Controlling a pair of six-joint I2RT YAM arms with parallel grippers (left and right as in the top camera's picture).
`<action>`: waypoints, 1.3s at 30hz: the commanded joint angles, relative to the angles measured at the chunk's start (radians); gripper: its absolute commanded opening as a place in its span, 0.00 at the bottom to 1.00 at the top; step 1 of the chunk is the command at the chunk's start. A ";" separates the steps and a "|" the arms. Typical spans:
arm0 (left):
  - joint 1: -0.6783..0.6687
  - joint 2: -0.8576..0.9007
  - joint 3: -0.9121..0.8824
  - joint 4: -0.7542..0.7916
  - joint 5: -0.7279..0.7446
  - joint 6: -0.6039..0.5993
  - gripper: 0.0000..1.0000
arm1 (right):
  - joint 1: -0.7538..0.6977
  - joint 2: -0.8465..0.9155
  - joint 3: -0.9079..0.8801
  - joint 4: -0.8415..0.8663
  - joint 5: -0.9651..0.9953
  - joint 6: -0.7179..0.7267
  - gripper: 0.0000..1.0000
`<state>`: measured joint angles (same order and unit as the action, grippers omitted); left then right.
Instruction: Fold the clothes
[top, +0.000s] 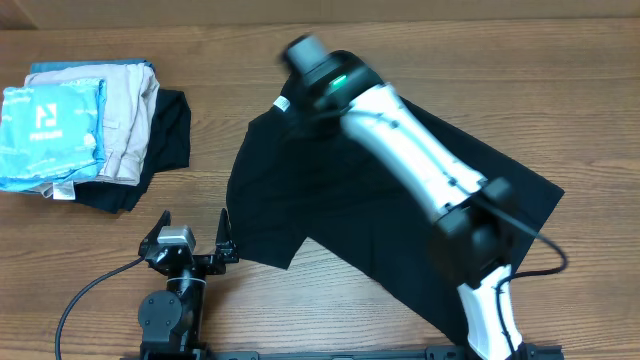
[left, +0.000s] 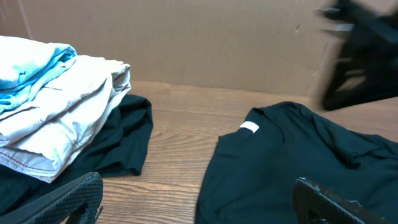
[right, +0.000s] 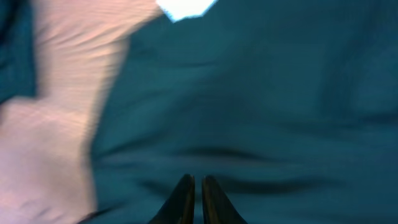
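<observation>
Risks first:
- Right hand (right: 197, 186) is over the shirt (top: 330, 190) just near-side of the neck tag (top: 282, 103). Its fingertips are together and I see nothing pinched between them. The view is smeared, so I won't swear to that. If it goes down like this it will push and bunch the collar instead of gripping it. It needs to be spread before contact.
- The blur on that wrist suggests speed. A fast touch on soft fabric would drag the whole shirt across the surface (top: 330, 305).
- The collar is double-layered, so a shallow pinch may lift only the top layer and the fold would come out lopsided.
- The right arm lies across the body of the shirt and hides the hem side. Its cable hangs near the right-hand cloth and could snag.
- The shirt sits skewed to the surface edges, so a fold squared to the edges would come out crooked.

Left hand (top: 194, 220) has its fingers wide apart and holds nothing. It's parked at the near edge, left of centre, just beside the shirt's near-left corner.

Orientation: the shirt is spread flat, centre to right of the surface. The collar points to the far edge, left of centre. I judge the hem runs toward the near-right corner, so the long axis is diagonal, far-centre to near-right.

The folded stack, light blue garment (top: 50, 125) on the beige one (top: 125, 120), sits at the far-left corner, apart from the shirt.
</observation>
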<state>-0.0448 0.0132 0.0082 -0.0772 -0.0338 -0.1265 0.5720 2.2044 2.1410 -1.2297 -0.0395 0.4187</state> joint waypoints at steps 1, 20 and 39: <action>0.007 -0.008 -0.003 0.003 0.008 0.018 1.00 | -0.200 -0.016 0.006 -0.131 0.039 0.003 0.10; 0.007 -0.008 -0.003 0.003 0.008 0.018 1.00 | -0.497 0.150 0.005 0.063 -0.292 -0.238 0.38; 0.007 -0.008 -0.003 0.003 0.008 0.018 1.00 | -0.482 0.267 -0.074 0.209 -0.359 -0.237 0.49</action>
<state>-0.0448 0.0132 0.0082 -0.0772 -0.0338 -0.1265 0.0803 2.4619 2.0720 -1.0218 -0.3878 0.1825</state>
